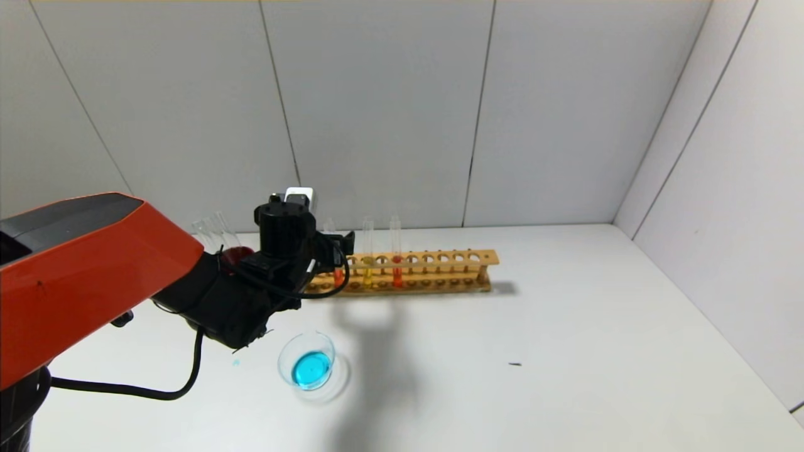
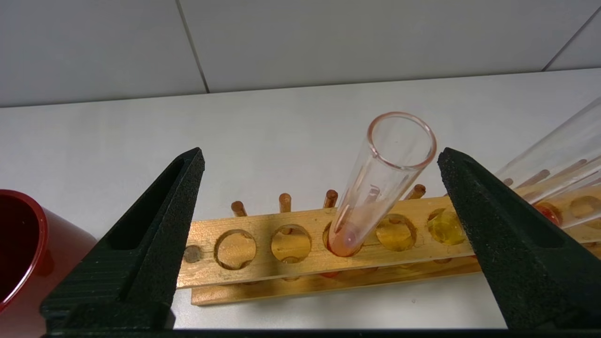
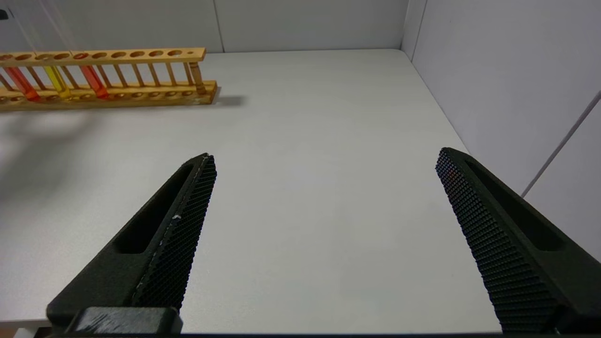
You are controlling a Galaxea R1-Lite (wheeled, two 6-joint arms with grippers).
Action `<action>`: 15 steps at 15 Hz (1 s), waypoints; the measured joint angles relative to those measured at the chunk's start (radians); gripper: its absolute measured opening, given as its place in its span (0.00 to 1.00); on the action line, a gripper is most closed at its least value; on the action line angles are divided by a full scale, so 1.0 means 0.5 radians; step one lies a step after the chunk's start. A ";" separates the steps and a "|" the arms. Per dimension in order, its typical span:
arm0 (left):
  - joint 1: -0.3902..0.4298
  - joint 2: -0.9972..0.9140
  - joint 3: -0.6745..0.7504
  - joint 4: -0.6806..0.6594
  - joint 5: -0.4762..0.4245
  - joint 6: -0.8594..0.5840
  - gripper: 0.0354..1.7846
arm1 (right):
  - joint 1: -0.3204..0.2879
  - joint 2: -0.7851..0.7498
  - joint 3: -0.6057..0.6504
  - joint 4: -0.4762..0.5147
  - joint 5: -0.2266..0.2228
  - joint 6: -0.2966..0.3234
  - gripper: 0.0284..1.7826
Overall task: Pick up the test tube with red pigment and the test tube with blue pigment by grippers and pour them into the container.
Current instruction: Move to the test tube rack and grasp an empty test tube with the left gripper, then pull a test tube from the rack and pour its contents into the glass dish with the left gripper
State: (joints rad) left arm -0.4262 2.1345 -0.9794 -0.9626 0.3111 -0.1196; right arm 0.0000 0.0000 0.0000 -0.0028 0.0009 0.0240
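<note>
Head view: the left gripper [image 1: 336, 248] is at the left end of the wooden rack [image 1: 440, 271] at the back of the counter [image 1: 565, 351]. The container [image 1: 308, 360] in front already holds blue liquid. Red tubes stand upright in the rack, the nearest [image 1: 338, 273] at the jaws, another [image 1: 396, 263] farther right.

Left wrist view: jaws released, wide apart. The test tube with red pigment [image 2: 380, 188] stands between them, nearer the far finger, untouched, long axis upright and leaning slightly. A dark red cup [image 2: 23, 263] sits beside the rack.

Right wrist view: the right gripper [image 3: 324, 244] is parked well apart from the rack, jaws released, empty.

Judgement: the left arm is nearer; closing should catch the tube.
</note>
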 joint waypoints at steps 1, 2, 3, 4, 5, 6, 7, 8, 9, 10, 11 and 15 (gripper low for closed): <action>0.000 0.001 -0.007 0.002 0.000 0.002 0.98 | 0.000 0.000 0.000 0.000 0.000 0.000 0.96; -0.002 0.001 -0.014 0.003 0.000 0.002 0.98 | 0.000 0.000 0.000 -0.001 -0.001 0.000 0.96; -0.003 0.002 -0.023 0.003 -0.001 0.002 0.97 | 0.000 0.000 0.000 0.000 -0.001 0.001 0.96; -0.005 0.003 -0.029 0.004 -0.001 0.002 0.95 | 0.000 0.000 0.000 0.000 0.000 0.000 0.96; -0.009 0.003 -0.029 0.004 0.000 0.002 0.91 | 0.000 0.000 0.000 0.000 0.001 0.001 0.96; -0.017 0.003 -0.028 0.003 0.000 0.003 0.86 | 0.000 0.000 0.000 0.000 0.001 0.000 0.96; -0.024 0.003 -0.027 0.002 0.000 0.002 0.79 | 0.000 0.000 0.000 -0.001 0.000 0.001 0.96; -0.031 0.003 -0.027 0.001 0.000 0.002 0.72 | 0.000 0.000 0.000 0.000 0.001 0.001 0.96; -0.039 0.003 -0.027 -0.006 0.001 -0.003 0.62 | 0.000 0.000 0.000 -0.001 0.000 0.001 0.96; -0.055 0.001 -0.023 -0.011 0.001 -0.006 0.50 | 0.000 0.000 0.000 -0.001 0.001 0.001 0.96; -0.072 -0.001 -0.020 -0.009 0.001 -0.005 0.40 | 0.000 0.000 0.000 -0.001 0.001 0.001 0.96; -0.082 -0.003 -0.016 -0.011 0.008 -0.004 0.15 | 0.000 0.000 0.000 -0.001 0.000 0.001 0.96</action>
State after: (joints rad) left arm -0.4670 2.1330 -0.9874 -0.9679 0.3151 -0.1217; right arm 0.0000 0.0000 0.0000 -0.0032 0.0009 0.0245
